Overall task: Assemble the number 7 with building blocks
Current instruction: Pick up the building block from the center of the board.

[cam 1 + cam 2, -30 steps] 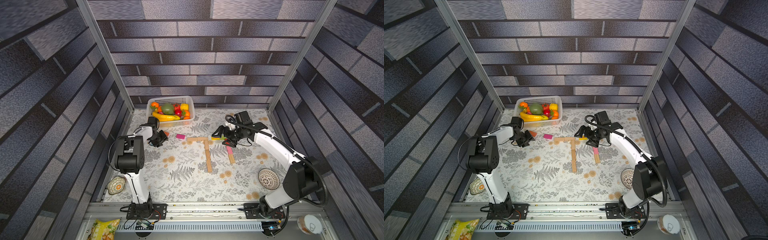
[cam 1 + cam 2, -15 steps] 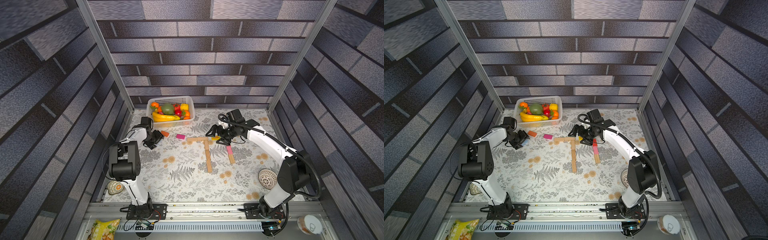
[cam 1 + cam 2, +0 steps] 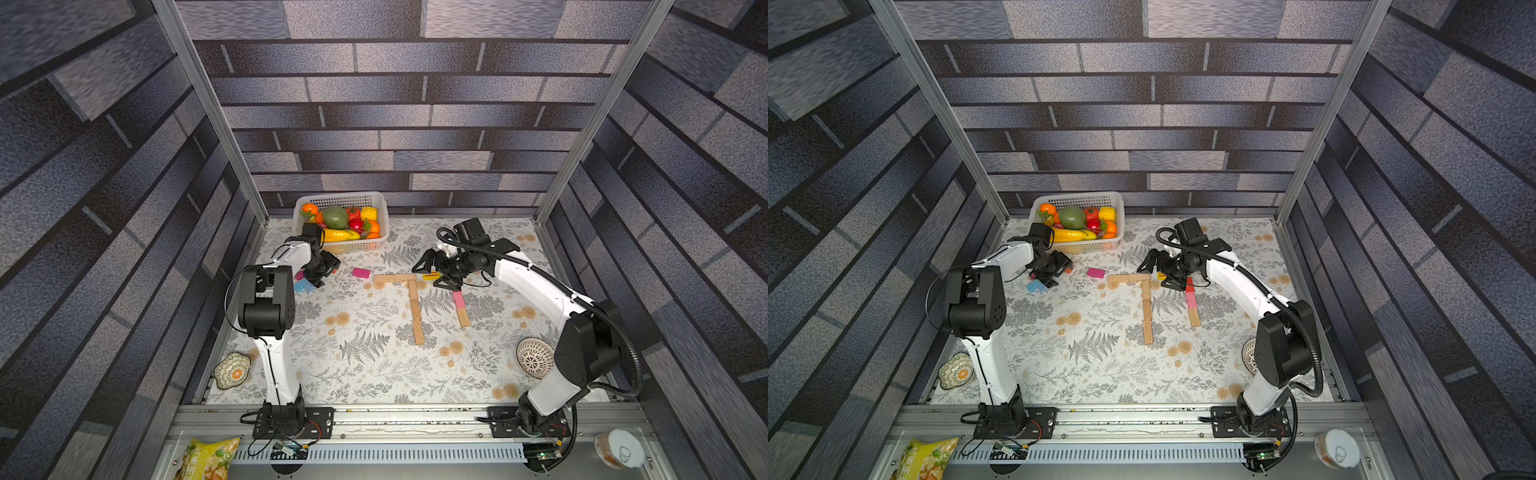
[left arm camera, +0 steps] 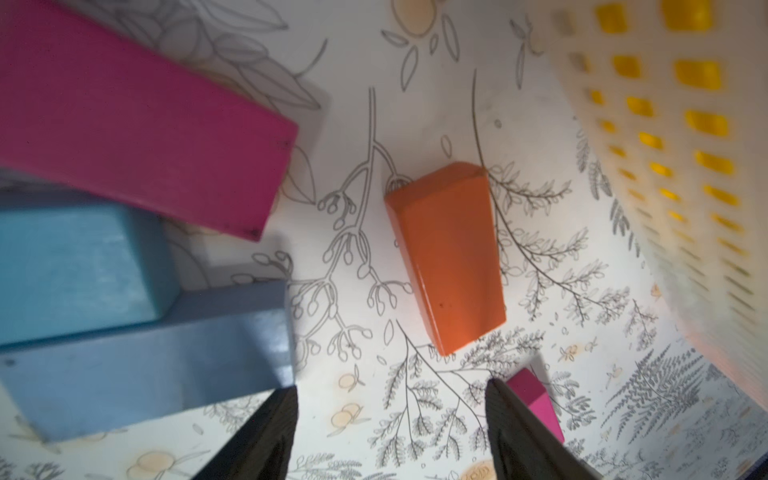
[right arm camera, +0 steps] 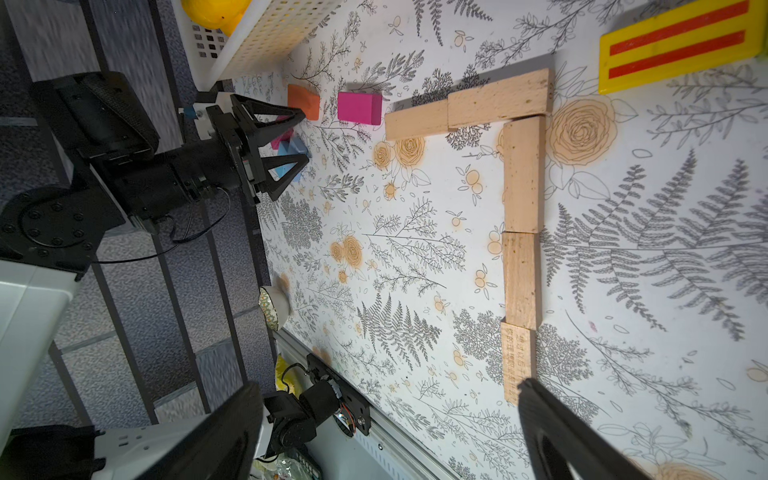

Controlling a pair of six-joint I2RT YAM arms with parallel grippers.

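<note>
At the far left of the table (image 3: 365,374) you have the basket (image 3: 353,248). Centre, the tan 7 (image 3: 415,307) lies flat, its short bar on the far side and its stem running toward the near edge. Your right gripper (image 3: 433,273) stands spread and empty by the yellow block (image 5: 673,45), right of the bar. Your left gripper (image 4: 390,390) is spread and empty, the orange block (image 4: 446,257) just ahead, untouched.

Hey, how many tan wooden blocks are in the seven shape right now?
5: bar's end block, bar's corner block, upper stem block, middle stem block, lowest stem block. None appears hidden.
</note>
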